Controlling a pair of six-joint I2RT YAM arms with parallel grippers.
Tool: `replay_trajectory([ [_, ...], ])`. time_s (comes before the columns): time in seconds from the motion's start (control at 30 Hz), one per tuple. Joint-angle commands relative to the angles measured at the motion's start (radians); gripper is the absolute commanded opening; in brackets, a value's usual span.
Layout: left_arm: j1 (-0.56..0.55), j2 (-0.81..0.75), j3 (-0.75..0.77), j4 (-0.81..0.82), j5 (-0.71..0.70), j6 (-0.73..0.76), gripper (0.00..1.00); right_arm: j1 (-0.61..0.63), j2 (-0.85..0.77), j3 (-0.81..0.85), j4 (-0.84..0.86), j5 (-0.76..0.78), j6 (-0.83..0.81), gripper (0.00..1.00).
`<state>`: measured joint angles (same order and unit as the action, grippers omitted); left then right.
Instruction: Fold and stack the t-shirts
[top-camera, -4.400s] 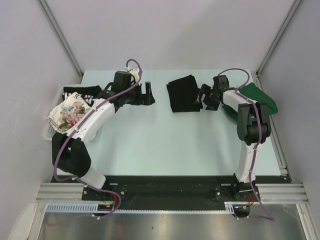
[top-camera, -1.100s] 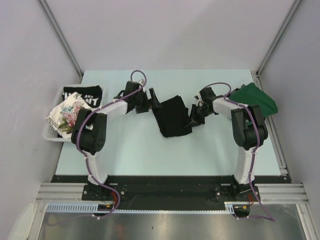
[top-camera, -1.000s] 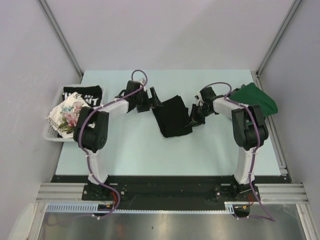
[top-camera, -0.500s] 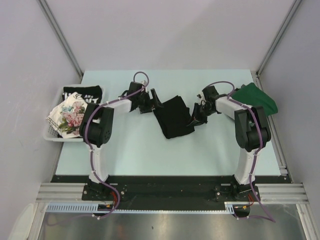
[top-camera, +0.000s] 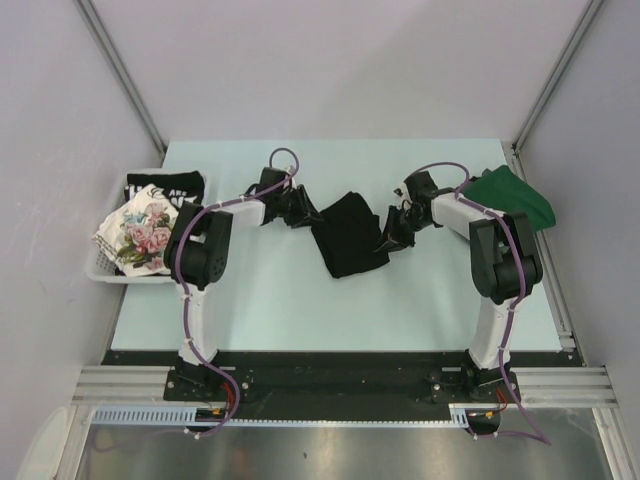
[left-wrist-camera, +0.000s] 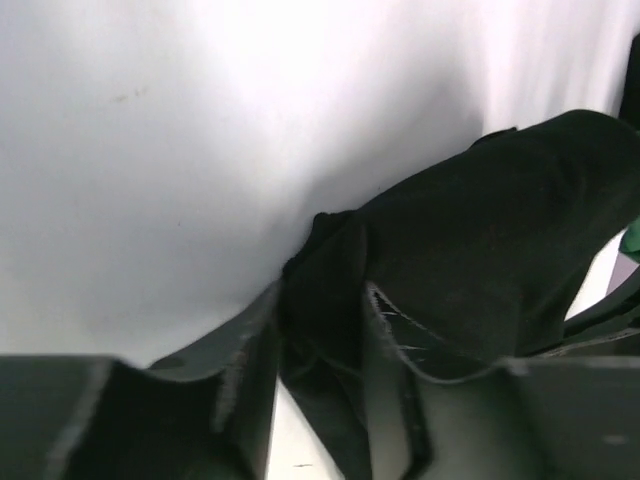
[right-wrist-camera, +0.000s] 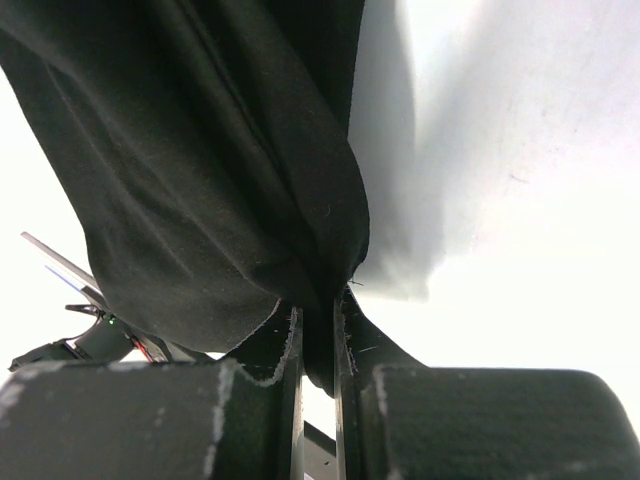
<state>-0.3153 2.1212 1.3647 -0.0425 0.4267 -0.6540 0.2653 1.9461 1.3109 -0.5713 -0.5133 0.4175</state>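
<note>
— Top external has the large plain black cloth t-shirt (top-camera: 350, 235) folded compactly at the middle of the pale table (top-camera: 280, 310). The right gripper (right-wrist-camera: 318, 330) pinches its right edge, jaws narrow. Left?

— The left gripper (left-wrist-camera: 320, 330) straddles the left corner, but I cannot tell if the pinch is firm. I'd seat it deeper, then draw both edges apart evenly. Sleeves and collar are hidden in the folds.
</note>
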Motion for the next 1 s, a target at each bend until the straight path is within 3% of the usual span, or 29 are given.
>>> replay_trajectory([
  [0.0, 0.002, 0.017, -0.026, -0.007, 0.044, -0.003, 0.36, 0.008, -0.033, -0.002, -0.013, -0.011, 0.000, 0.00],
  [0.2, 0.002, 0.002, -0.021, -0.016, 0.055, 0.017, 0.00, 0.002, -0.042, -0.002, -0.018, -0.001, -0.006, 0.00],
  [0.47, -0.002, 0.016, 0.103, -0.051, 0.098, 0.037, 0.00, -0.055, -0.076, -0.002, -0.042, -0.001, -0.025, 0.00],
  [0.8, -0.103, 0.078, 0.462, -0.106, 0.228, 0.010, 0.00, -0.116, -0.164, 0.005, -0.038, 0.013, -0.017, 0.00],
  [0.97, -0.175, 0.129, 0.681, -0.138, 0.261, -0.019, 0.00, -0.139, -0.225, 0.071, -0.096, 0.093, -0.058, 0.00],
])
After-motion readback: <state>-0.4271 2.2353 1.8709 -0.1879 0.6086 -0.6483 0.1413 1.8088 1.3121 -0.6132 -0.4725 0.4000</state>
